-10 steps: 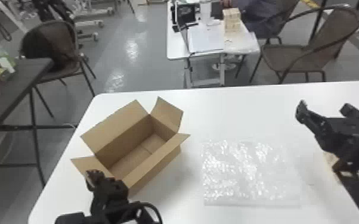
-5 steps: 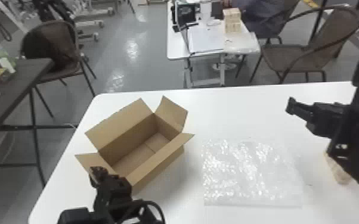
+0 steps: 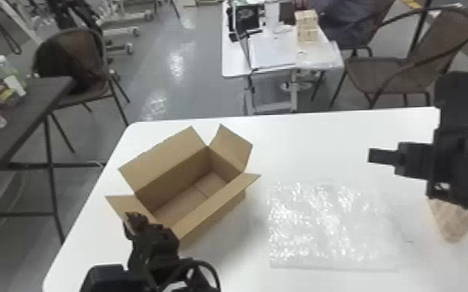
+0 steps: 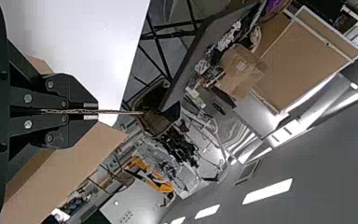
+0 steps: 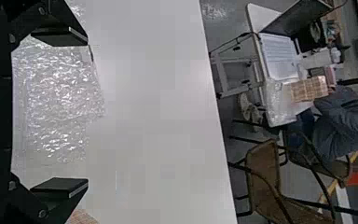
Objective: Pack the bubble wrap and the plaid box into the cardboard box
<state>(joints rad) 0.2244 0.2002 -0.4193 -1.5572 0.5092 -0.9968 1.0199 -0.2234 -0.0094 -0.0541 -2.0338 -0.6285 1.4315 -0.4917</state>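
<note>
The left gripper is pinching a thin cardboard flap of the cardboard box, its jaws closing tightly around the sheet at the box's near left corner. The right gripper is pointing inward over the right part of the worktop, its jaws standing wide apart with nothing between them. Just beside one of its fingers, in the right wrist view, a corner of the plaid box is showing; in the head view that box is lying at the right of the worktop, partly hidden by the right arm. Between the cardboard box and the plaid box, the bubble wrap is lying flat on the worktop. The cardboard box is standing open at the left, its flaps spreading outward and its inside sitting empty. Farther out, a dark table is standing on the left with a bottle on it, and a brown chair is standing beside it. Beyond the worktop, a smaller white table is carrying papers.
</note>
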